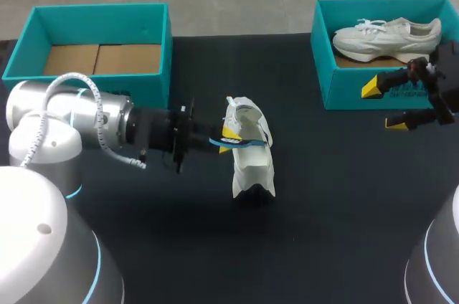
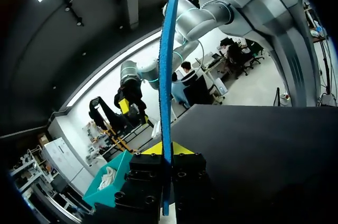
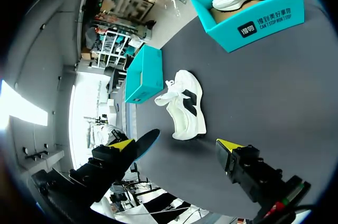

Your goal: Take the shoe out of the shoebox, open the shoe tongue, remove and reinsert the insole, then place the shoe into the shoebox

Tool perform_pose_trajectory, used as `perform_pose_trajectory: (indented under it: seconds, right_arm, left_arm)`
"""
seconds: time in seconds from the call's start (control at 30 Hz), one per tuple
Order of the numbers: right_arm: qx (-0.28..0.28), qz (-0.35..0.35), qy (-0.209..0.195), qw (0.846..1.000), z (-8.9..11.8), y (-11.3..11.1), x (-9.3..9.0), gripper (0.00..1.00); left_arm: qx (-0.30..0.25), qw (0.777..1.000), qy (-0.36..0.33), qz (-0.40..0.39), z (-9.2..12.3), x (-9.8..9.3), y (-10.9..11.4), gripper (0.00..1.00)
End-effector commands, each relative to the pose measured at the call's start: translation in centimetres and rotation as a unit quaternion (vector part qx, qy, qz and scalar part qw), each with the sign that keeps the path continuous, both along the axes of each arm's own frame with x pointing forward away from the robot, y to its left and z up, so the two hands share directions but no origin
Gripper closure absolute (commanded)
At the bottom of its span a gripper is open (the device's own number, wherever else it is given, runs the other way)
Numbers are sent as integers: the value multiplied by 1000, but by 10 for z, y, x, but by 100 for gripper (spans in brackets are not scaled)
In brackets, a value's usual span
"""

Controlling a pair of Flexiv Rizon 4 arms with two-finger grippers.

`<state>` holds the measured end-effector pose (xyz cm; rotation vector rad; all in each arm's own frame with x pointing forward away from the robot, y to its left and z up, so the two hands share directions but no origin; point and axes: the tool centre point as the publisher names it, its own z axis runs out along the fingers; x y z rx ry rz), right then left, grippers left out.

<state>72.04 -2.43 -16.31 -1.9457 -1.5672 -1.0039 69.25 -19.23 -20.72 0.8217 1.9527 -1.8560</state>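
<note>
Taking the white shoe (image 1: pixel 251 150) as your landmark, lying on the table (image 1: pixel 323 196): you have the left gripper (image 1: pixel 228 138) just beside its opening, clamped on the blue insole (image 2: pixel 166 65), probably ready for reinsertion; the right gripper (image 1: pixel 391 105) well apart, spread wide, empty, out of the way.

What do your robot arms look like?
My left arm and right arm are rounded silver-white tubes with light-blue rings. A white cable loops over the left one. The left gripper and right gripper are black with yellow tips.
</note>
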Motion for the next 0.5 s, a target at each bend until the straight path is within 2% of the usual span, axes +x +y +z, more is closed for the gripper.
perform_pose_trajectory:
  seconds: [0.03, 0.23, 0.5]
  right_arm:
    - [-1, -1, 1, 1000, 0, 0, -1, 0]
    - [-1, -1, 1, 1000, 0, 0, -1, 0]
    - [-1, -1, 1, 1000, 0, 0, -1, 0]
  left_arm:
    - [3, 1000, 5, -6, -16, 5, -3, 100]
    - [71, 997, -38, 21, -46, 13, 7, 100]
    - [71, 997, -38, 21, -46, 13, 7, 100]
